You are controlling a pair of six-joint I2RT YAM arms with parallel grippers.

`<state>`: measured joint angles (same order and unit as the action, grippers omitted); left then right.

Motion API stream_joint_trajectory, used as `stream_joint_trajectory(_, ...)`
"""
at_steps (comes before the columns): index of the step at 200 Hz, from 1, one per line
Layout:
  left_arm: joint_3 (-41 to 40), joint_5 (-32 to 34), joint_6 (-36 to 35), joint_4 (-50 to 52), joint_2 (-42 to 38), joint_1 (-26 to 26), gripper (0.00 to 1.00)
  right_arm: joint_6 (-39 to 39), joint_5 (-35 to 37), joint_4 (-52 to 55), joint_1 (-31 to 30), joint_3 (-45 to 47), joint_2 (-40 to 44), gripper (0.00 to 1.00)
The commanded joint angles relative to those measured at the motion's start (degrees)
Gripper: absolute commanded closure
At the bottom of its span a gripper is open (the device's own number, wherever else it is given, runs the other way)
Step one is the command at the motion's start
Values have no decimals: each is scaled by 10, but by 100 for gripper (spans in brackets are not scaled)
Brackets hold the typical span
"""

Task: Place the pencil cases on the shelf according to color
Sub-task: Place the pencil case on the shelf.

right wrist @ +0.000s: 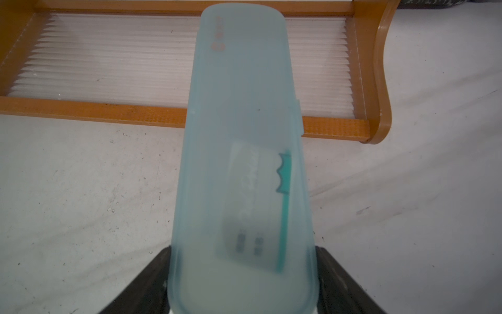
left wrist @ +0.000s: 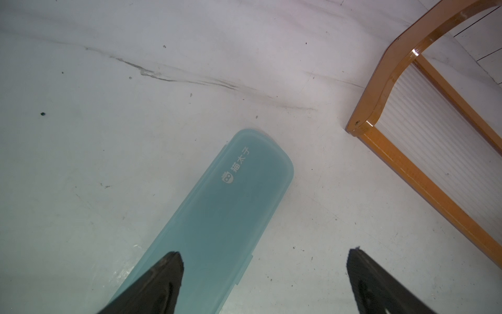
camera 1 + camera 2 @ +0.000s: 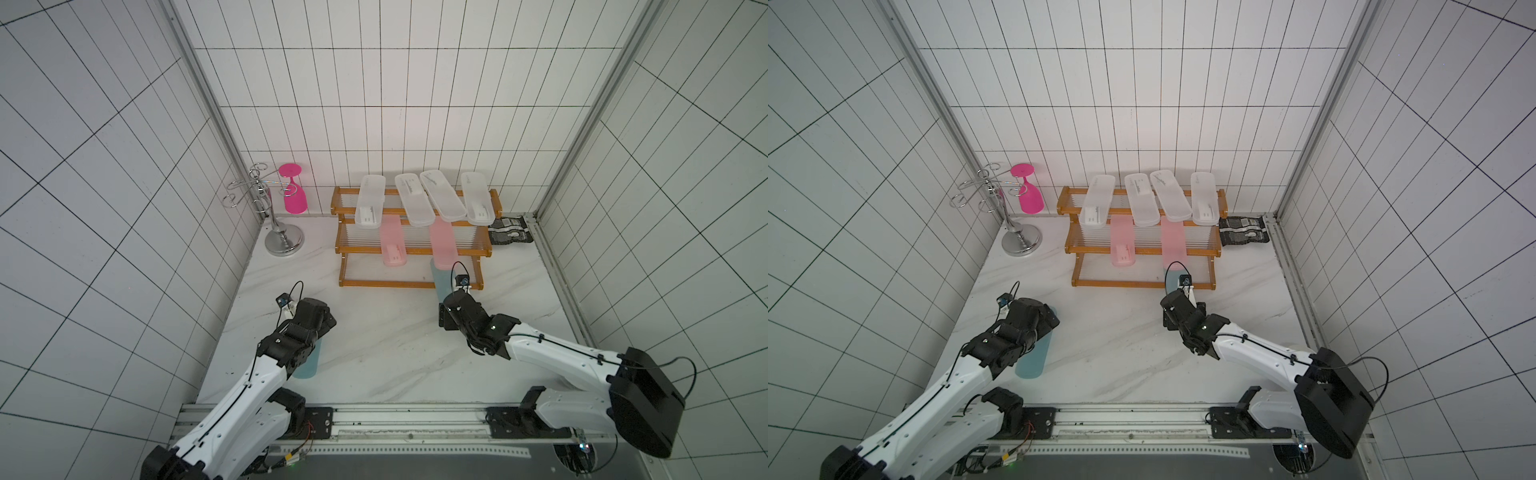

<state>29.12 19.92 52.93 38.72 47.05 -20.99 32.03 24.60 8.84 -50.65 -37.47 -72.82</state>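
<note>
A: Nearest us, the loose teal case (image 2: pixel 236 195) lies flat on the table (image 3: pixel 395 357). The left gripper (image 2: pixel 264 254) hangs over it with its jaws spread wide, holding nothing.

B: It's off-centre, though. One finger sits over the lid and the other over bare table. Closing from there would likely press on the lid or shove the case sideways rather than pinch it.

A: Further out, the right gripper (image 1: pixel 243 250) is clamped on the near end of the held teal case (image 1: pixel 244 95). Its far end reaches across the front rail of the shelf (image 3: pixel 409 250), over the bottom tier.

B: It's gripped at one end only, so I'd expect it to sag or twist in the jaws. I can't tell whether it touches the rods. If it's let go too early, it may tip off the rail onto the table.

A: Over its far tip, a pink case (image 3: pixel 442 249) overhangs the middle tier, with the other pink case (image 3: pixel 392 247) beside it.

B: Any lift would knock that overhanging one. The four clear-white cases (image 3: pixel 413 201) on the top tier look out of harm's way.
</note>
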Motion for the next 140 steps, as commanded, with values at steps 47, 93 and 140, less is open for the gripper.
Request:
stream_joint_trajectory(47,-17,-2,-12,-40,22,18,2,-22,-25,-128,35,1,-72,50)
stream_joint_trajectory(93,-22,-11,-19,-55,35,34,2,-30,-16,-147,43,-23,-117,51)
stream_joint_trajectory(140,-24,-21,-14,-69,49,48,2,-29,21,-160,44,-41,-154,53)
